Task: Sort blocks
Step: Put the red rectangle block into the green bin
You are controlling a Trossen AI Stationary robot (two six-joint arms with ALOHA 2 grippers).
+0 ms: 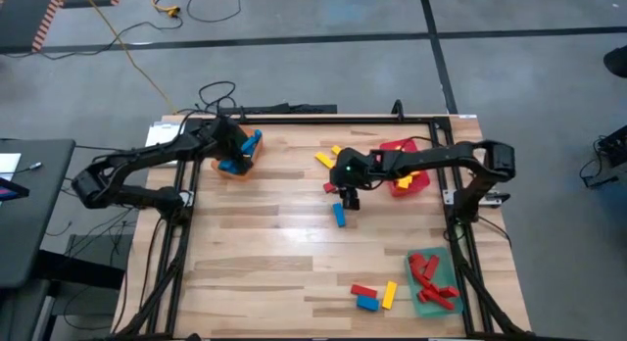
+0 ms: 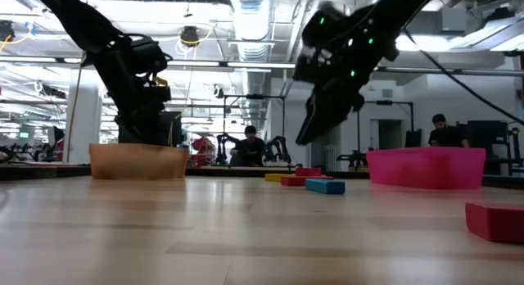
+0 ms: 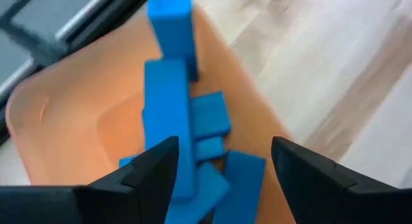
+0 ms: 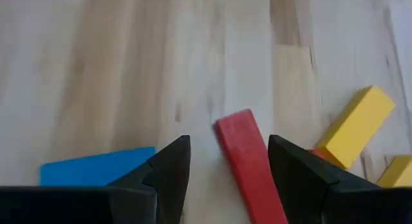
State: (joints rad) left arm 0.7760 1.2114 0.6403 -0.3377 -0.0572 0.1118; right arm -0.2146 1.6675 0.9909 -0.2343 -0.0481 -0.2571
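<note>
Orange tray [image 1: 233,169]: at the tabletop's [image 1: 274,253] far left, holding blue blocks [image 3: 174,114].
My left end effector [image 3: 222,161]: over the orange tray, fingers spread, gripping nothing.
My right end effector [image 4: 228,161]: mid-tabletop, fingers spread and empty above a red block [image 4: 248,161], with a blue block [image 4: 96,167] and a yellow block [image 4: 355,124] beside it.
Red tray [image 1: 407,165]: far right, holding yellow blocks.
Green tray [image 1: 432,283]: near right, holding red blocks.
Loose blocks [image 1: 374,295]: red, blue and yellow, just left of the green tray.

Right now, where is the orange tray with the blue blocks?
In the high view the orange tray sits at the table's far left corner, directly under the left gripper, which hangs open above the blue blocks piled in it.
</note>
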